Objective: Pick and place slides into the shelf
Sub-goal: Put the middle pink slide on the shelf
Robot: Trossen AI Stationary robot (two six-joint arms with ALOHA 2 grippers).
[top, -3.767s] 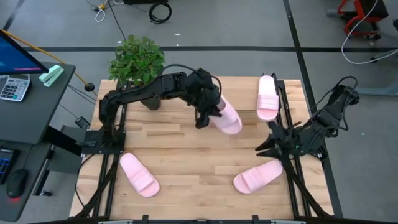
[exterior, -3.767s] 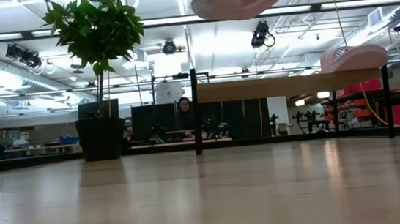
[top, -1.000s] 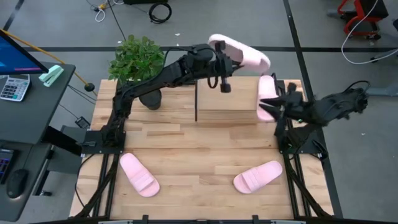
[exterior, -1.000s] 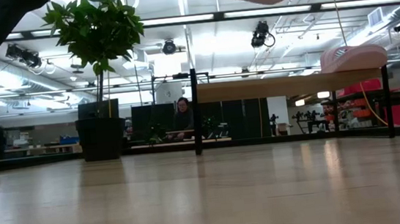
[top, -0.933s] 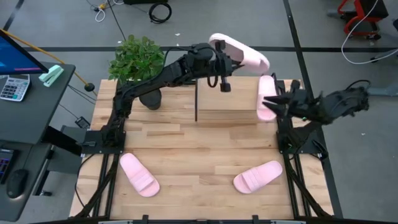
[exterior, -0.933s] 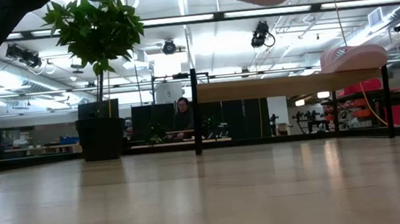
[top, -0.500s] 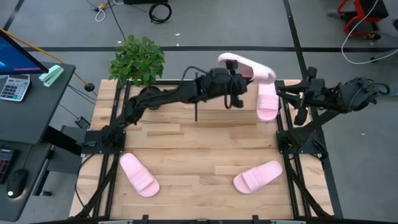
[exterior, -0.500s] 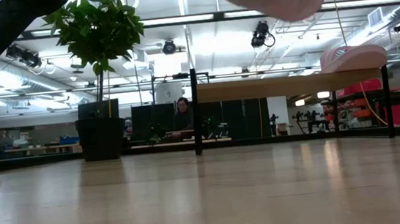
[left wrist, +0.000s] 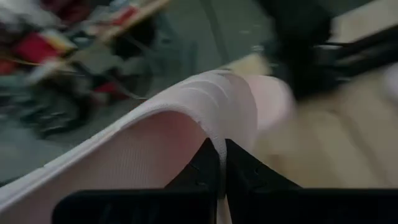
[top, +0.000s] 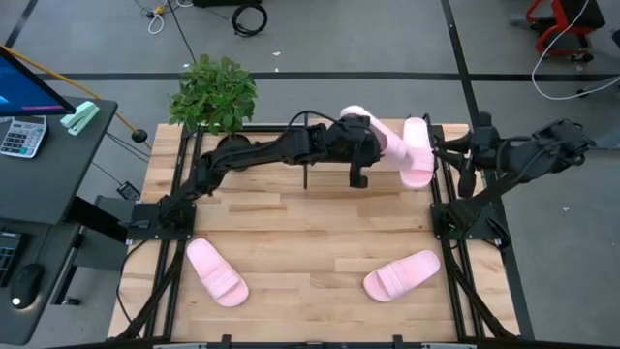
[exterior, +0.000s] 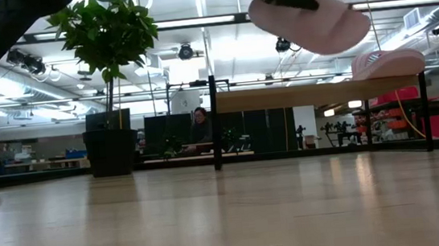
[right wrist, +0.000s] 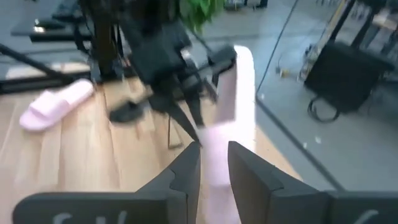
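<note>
My left gripper (top: 366, 145) is shut on a pale pink slide (top: 380, 136) in the air above the shelf (top: 383, 174). In the low view the slide (exterior: 311, 21) hangs tilted over the wood top (exterior: 306, 95). A second slide (top: 417, 150) lies sole-down on the shelf top at its right end. My right gripper (top: 441, 152) is slightly open at that slide's right side, and in the right wrist view the slide (right wrist: 225, 124) shows just ahead of the fingers. Two more slides (top: 216, 271) (top: 402, 274) lie flat on the table. My left gripper (left wrist: 221, 171) pinches the edge of the slide's wide ribbed strap (left wrist: 214, 127) between its two fingers, coming from above. The slide is lifted clear, tilted, its right end lower, the sole facing down. My right gripper: I cannot tell whether its fingers (right wrist: 186, 168) touch the slide on the shelf.
A potted plant (top: 213, 92) stands at the table's far left corner. The shelf's thin black posts (exterior: 215, 123) stand on the tabletop. A desk with a calculator (top: 21, 136) is beyond the left edge. A person (exterior: 201, 126) sits far behind the table.
My left gripper has carried its slide down and toward the near and right, from high over the shelf's far edge to just above the shelf top; the slide has tipped, right end lower. My right arm has swung toward the far edge, its gripper coming up beside the shelf slide.
</note>
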